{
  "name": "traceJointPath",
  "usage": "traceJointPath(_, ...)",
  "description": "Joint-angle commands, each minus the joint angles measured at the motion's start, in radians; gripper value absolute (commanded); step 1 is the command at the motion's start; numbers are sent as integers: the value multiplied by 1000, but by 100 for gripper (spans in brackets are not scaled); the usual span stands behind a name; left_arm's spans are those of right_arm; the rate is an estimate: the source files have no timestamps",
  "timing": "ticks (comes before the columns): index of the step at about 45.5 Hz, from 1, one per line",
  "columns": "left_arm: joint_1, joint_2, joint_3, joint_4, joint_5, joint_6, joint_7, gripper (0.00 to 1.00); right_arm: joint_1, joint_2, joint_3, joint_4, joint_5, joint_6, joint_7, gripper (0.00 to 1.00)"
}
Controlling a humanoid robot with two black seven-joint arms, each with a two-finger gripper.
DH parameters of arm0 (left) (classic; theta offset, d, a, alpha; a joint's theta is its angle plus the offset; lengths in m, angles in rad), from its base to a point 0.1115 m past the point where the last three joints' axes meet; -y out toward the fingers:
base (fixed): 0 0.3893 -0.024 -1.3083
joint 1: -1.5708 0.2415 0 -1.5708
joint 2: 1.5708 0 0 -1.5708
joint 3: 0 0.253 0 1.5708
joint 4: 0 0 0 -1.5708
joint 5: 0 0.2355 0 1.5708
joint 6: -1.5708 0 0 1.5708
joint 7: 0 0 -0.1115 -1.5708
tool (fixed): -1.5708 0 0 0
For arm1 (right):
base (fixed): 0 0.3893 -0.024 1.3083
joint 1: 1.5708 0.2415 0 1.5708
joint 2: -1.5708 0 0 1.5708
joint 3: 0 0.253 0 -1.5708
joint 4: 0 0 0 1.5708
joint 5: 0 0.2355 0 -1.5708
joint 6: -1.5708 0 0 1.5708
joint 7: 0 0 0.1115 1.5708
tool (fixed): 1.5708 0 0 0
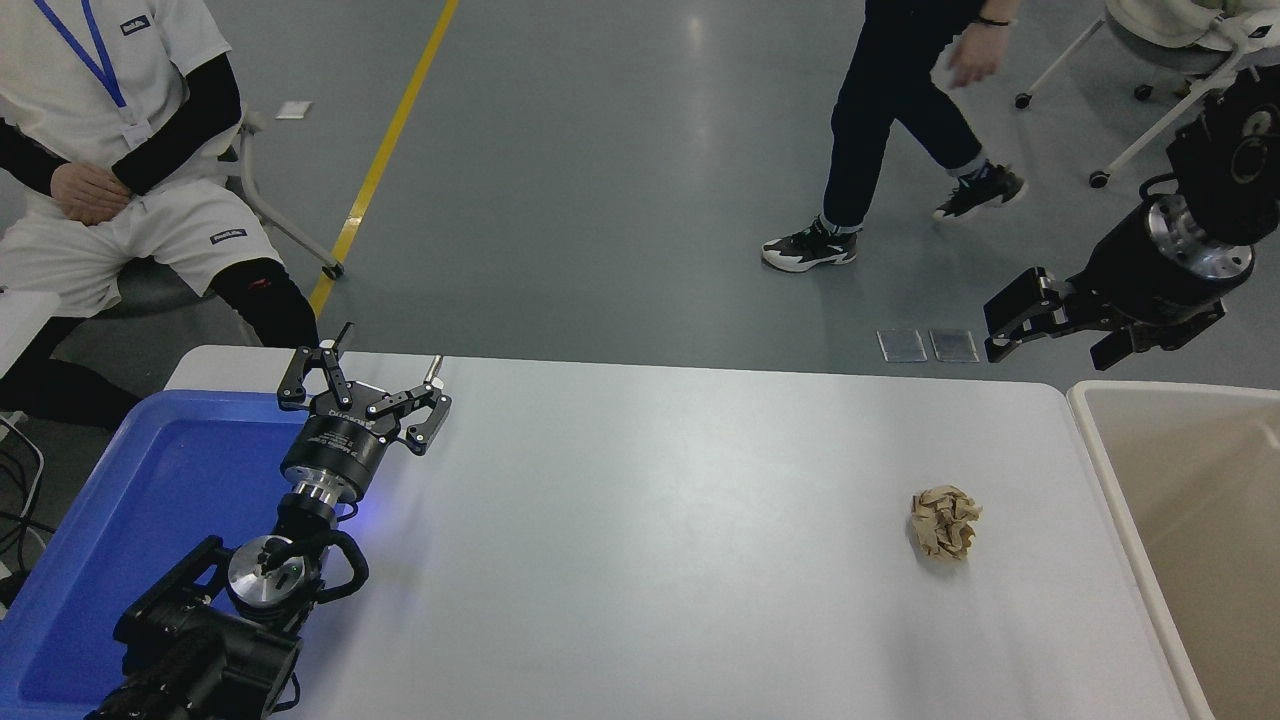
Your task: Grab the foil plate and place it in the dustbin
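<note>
I logged the white rectangular table (650, 520) filling the lower half of the frame. At the right edge stood the large beige open-topped plastic dustbin (1100, 440) with its thick cream rim, hard against the table end. At the lower left lay the bright blue shallow plastic tray (150, 500).

I could not find the foil plate anywhere in the frame; it was not on the table, not in the tray, and the visible part of the dustbin interior showed none.

The left arm sat parked at lower left over the tray's edge, and the left gripper (380, 370) had its fingers spread with nothing between them. The right gripper (1050, 325) hung at the upper right, above the floor beyond the table's far corner. I saw no object in it, though whether its fingers were parted I could not tell.

Two persons were at the top of the frame, one seated at upper left, one walking at upper centre.

A small crumpled tan paper ball (944, 522) lay near the dustbin.

In my judgement a thin foil plate would be light, easily dented and slippery; I would pinch it at the rim.
</note>
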Motion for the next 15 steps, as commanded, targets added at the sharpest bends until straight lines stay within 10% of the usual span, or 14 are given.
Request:
traceJointPath(1, 0, 0, 0, 0, 1, 0, 0, 99, -1, -8, -1, 30, -2, 3, 0, 100)
traceJointPath(15, 0, 0, 0, 0, 1, 0, 0, 99, -1, -28, -3, 39, -2, 3, 0, 100)
